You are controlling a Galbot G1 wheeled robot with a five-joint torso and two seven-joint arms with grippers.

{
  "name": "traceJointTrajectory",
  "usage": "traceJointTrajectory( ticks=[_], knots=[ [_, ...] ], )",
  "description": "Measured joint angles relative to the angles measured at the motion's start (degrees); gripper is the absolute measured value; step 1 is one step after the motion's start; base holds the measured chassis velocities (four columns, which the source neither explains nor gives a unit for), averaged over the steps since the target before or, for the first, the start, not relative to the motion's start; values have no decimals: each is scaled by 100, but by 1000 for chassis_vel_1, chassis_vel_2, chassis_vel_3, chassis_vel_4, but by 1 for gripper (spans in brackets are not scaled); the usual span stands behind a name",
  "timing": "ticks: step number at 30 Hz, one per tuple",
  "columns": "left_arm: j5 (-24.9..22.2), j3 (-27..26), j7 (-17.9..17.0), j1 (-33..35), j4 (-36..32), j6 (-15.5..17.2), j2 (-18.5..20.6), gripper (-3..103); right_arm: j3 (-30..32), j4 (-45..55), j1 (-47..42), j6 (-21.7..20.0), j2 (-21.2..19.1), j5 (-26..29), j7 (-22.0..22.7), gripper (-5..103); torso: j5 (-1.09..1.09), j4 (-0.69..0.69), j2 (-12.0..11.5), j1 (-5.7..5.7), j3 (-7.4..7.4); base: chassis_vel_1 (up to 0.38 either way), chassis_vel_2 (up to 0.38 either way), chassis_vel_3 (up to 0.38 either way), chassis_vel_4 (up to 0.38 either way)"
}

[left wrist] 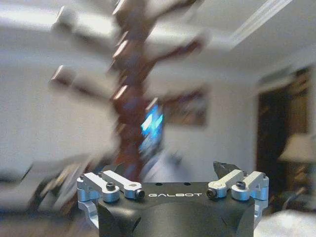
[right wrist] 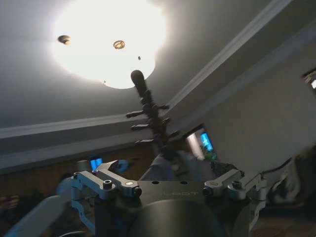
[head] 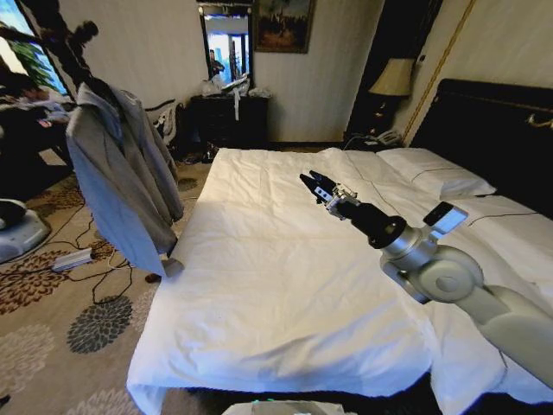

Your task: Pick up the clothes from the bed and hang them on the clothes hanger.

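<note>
the clothes [head: 121, 173], 1 pale blue-grey collared garment, are hanging at the upper left of the head view from a dark branched coat stand [head: 65, 43], draping down beside the near left corner of the bed [head: 259, 277]. the hem is ending just beside the edge of the white sheet, and whether it is touching the sheet is not clear. no wire clothes hanger is distinguishable under the collar, so it is hard to say what exactly is carrying the garment.

the bed is lying smooth and white through the middle of the frame, with no garment resting on it, and pillows [head: 432, 173] are sitting at the upper right against the dark headboard [head: 501, 130].

the right gripper [head: 316, 188] is hovering above the middle of the bed, reaching toward the centre of the frame from the lower right, apart from the sheet. its fingers are looking released and are grasping nothing. in the right wrist view the coat stand [right wrist: 150, 116] is showing against the ceiling.

the left gripper [left wrist: 175, 190] is appearing in the left wrist view, pointing toward the coat stand [left wrist: 131, 98]. its fingers are spread wide with nothing between them.

judging from this, the hanging step is looking finished or nearly so. the next move is probably calling for little more than drawing both arms clear without snagging the sleeves, and checking that the garment is sitting securely.
</note>
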Motion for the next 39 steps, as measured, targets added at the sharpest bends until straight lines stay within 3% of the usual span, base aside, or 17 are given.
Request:
traceJointTrajectory(
  ticks=[2,4,8,10,11,14,15,18,22,24,25,27,29,32,34,36,39],
  knots=[
    [-116,-19,55,70,-143,-189,58,100,15,-20,2,36,17,-44,52,100,0,1,0,0,0,0,0,0,0],
    [-508,-47,85,324,-796,-867,236,100,120,-96,31,123,105,-192,346,100,1,-3,0,0,0,0,0,0,0],
    [-678,-144,-416,698,-1494,-1393,359,100,238,-159,50,144,195,-715,1148,100,6,-11,0,0,0,0,0,0,0],
    [-466,-740,-948,1516,-2048,-1871,417,100,379,-248,-55,123,300,-1360,2006,100,2,-8,-1,1,1,0,0,0,0],
    [-466,-740,-948,1516,-2048,-1871,417,100,379,-248,-55,123,300,-1360,2006,100,2,-8,-1,1,1,0,0,0,0],
    [-153,-2047,-1281,2972,-2697,-2099,210,100,872,-316,-534,85,378,-1778,2446,100,6,0,-1,0,0,0,0,0,0],
    [26,-2800,-1412,4059,-3173,-2097,-71,100,1312,-427,-976,92,428,-2101,2513,100,-4,-3,-1,0,0,0,0,0,0],
    [241,-3283,-1487,4782,-3475,-2099,-300,100,1642,-530,-1373,144,493,-2363,2520,100,-4,-9,-1,1,0,0,0,0,0],
    [1027,-4118,-1568,6221,-4000,-2162,-968,100,2306,-605,-2396,257,869,-3009,2371,100,1,-6,-1,1,1,0,0,0,0],
    [1287,-4323,-1595,6653,-4174,-2193,-1251,100,2489,-578,-2699,269,1120,-3283,2279,100,0,-4,-1,1,0,0,0,0,0],
    [1567,-4580,-1735,7417,-4612,-2212,-1783,100,2763,-418,-3178,267,1669,-3704,2144,100,1,-2,-1,1,0,0,0,0,0],
    [1633,-4628,-1800,7659,-4779,-2199,-1963,100,2843,-328,-3359,261,1893,-3838,2117,100,2,-3,0,0,-1,0,0,0,0],
    [1931,-4694,-1905,8189,-5205,-2165,-2501,100,2981,-137,-3756,230,2305,-4163,2095,100,5,-5,-1,0,0,0,0,0,0],
    [2988,-4555,-1849,9016,-5963,-2273,-3758,100,3247,237,-4696,78,2953,-5624,2078,100,1,-5,0,-1,-1,0,0,0,0],
    [3163,-4509,-1838,9140,-6073,-2302,-3932,100,3269,294,-4814,42,3010,-5812,2077,100,1,-5,0,-1,-1,0,0,0,0],
    [3800,-4283,-1785,9587,-6420,-2448,-4510,100,3313,656,-5306,-170,3179,-6371,2096,100,3,-5,0,-2,-1,0,0,0,0],
    [4093,-4165,-1748,9811,-6579,-2506,-4757,100,3292,986,-5550,-311,3236,-6420,2129,100,3,-3,0,-1,-1,0,0,0,0]
  ],
)
